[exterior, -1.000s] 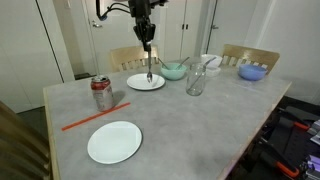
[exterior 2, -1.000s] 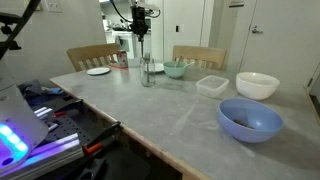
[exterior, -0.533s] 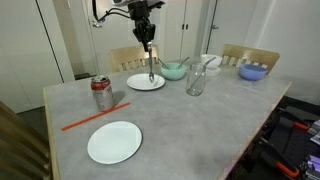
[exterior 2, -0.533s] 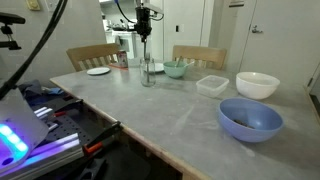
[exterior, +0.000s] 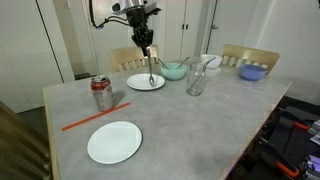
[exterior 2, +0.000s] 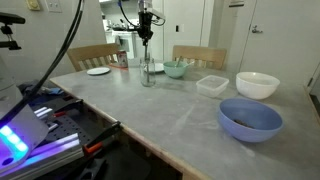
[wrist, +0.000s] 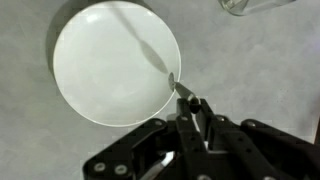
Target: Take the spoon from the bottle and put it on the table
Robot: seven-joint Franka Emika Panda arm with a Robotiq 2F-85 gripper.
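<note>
Silver spoon (exterior: 151,68) is out of the bottle (exterior: 195,80), so I judge I'm in the carry step. It hangs handle-up from my gripper (exterior: 147,47) over the far plate (exterior: 137,84), with the bottle off at 3 o'clock. The fingers (wrist: 197,112) are clenched tight on the top of the handle and touch nothing else. I can't tell whether the spoon's tip meets the plate. Next, as I read it: stay over the far plate, drop low, lay the spoon flat, then let go.
</note>
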